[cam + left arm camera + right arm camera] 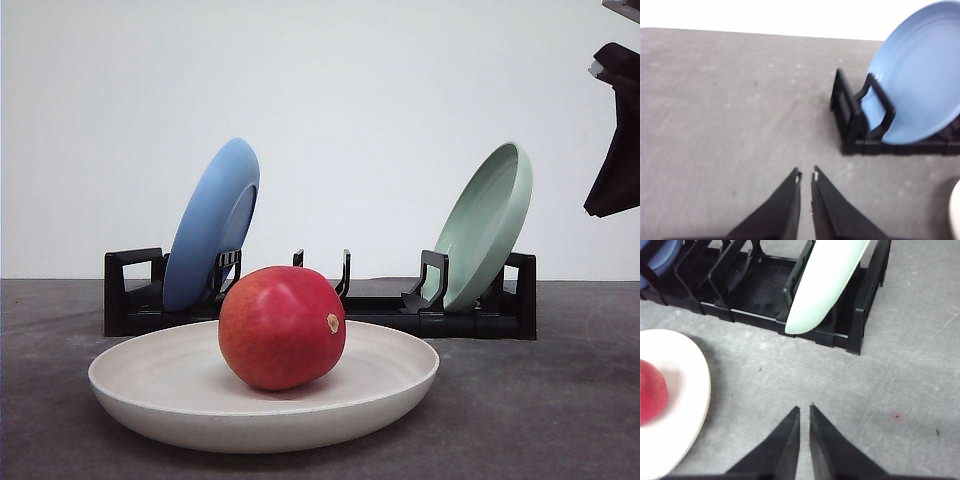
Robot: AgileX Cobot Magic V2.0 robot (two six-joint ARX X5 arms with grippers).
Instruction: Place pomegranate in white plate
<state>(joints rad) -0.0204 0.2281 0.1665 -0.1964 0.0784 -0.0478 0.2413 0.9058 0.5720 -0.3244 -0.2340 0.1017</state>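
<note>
**Operator:** Where did the fruit sit when you looked?

**Observer:** In your front view the pomegranate [282, 327] rested inside the white plate [150, 395], near the plate's centre, with its tan stem nub turned toward three o'clock. The plate lay flat on the grey table [540, 410], just in front of the black dish rack [478, 318].

**Operator:** And the rack?

**Observer:** It held the blue plate [212, 222] on edge at about eleven o'clock from the fruit, and the pale green plate [484, 225] on edge at about two o'clock. Both leaned the same way, tops tipped to your right.

**Operator:** What about my claws?

**Observer:** Your left gripper [806, 175] was clenched on nothing, its tips almost touching with only a thin slit between them, over bare table beside the blue plate's end of the rack. Your right gripper [804, 409] was likewise clenched and empty, over bare table; in its wrist view the white plate's rim and a red slice of the fruit lay toward nine o'clock of the tips, apart from them. Part of your right arm [618, 130] showed dark at the front view's upper right edge, well clear of the plate.
</note>
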